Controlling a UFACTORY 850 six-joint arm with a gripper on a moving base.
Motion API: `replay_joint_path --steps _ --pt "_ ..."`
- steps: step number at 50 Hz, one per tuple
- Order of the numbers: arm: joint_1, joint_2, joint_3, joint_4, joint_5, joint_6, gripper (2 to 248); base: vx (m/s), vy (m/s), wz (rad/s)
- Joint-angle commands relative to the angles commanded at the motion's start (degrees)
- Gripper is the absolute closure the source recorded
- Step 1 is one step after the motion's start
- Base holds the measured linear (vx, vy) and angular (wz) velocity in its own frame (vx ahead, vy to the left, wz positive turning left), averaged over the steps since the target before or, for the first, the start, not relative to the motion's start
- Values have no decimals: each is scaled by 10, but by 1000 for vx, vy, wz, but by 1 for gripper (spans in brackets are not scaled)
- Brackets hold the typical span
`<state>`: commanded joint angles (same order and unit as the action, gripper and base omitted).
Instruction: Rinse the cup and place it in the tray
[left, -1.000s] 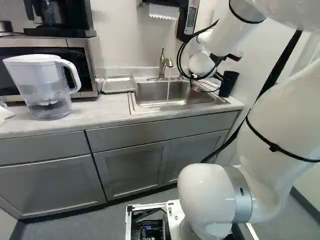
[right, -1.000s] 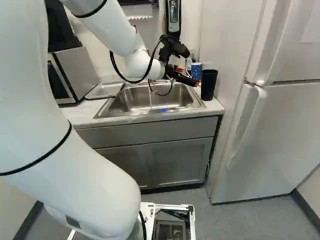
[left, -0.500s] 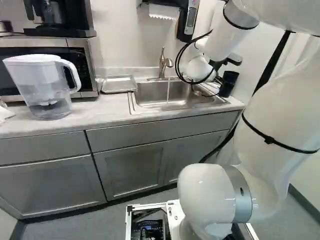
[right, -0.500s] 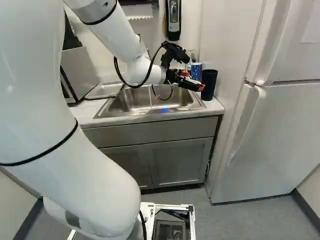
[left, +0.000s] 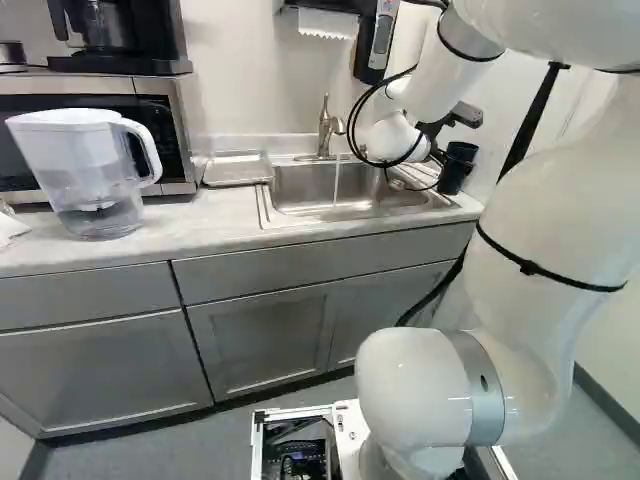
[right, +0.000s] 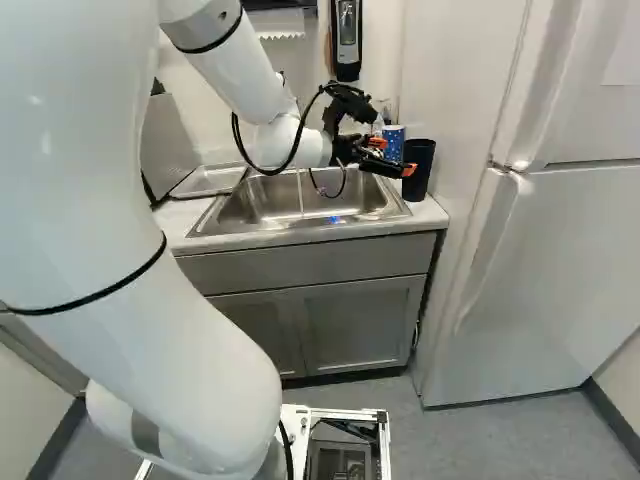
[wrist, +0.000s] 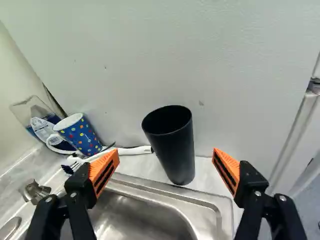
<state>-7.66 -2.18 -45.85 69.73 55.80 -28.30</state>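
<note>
Your jaws stand spread; the black cup (wrist: 173, 147) stands ahead of them on the bench (wrist: 204, 172), beside the sink (wrist: 142, 220). You cannot make out its dark interior.

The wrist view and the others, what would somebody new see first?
Probably the huge white arm, filling the left of the right base view. Then the tall black cup beside the sink, ahead of the gripper, whose bright orange pads stand wide apart. Nearby, a blue spotted cup pops out too.
</note>
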Motion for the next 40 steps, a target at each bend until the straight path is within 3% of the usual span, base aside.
replay_joint_path --steps 40 --pt "2 -59 -2 0 61 0 3 0 0 0"
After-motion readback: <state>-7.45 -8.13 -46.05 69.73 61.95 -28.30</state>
